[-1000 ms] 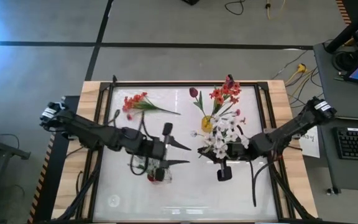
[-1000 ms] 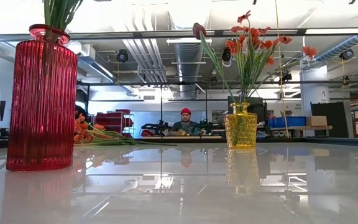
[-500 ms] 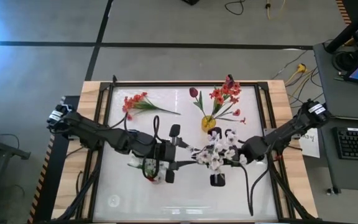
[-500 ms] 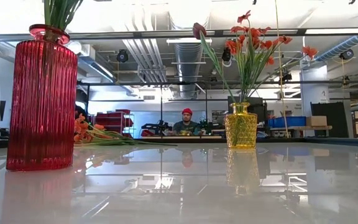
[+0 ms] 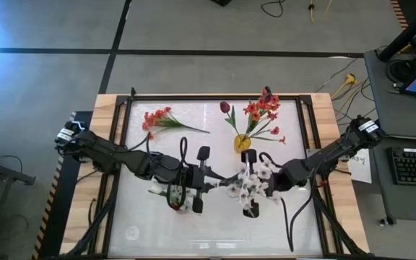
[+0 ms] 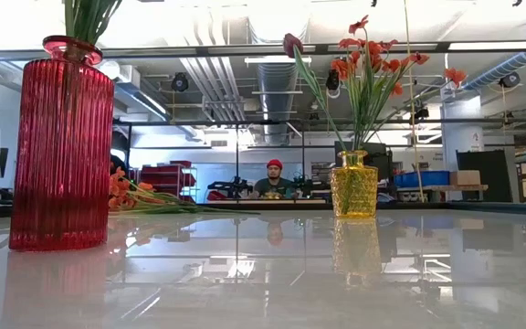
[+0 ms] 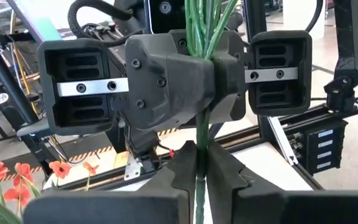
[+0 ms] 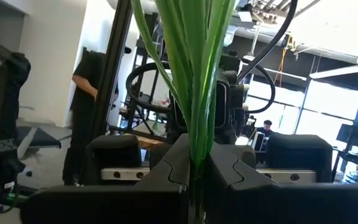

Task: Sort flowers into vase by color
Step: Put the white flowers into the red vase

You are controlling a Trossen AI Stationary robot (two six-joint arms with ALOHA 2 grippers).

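Now both grippers pinch the flowers [image 5: 255, 180] stems.

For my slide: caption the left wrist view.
Handoff: left gripper and right gripper both shut on one flower stem.

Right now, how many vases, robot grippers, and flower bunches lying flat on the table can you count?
Vases: 2, the red vase and the yellow vase.
Grippers: 2, the left gripper and the right gripper, both shut on the stems of the white bunch.
Bunches lying on the table: 1, the orange-red bunch.
Total: 5.
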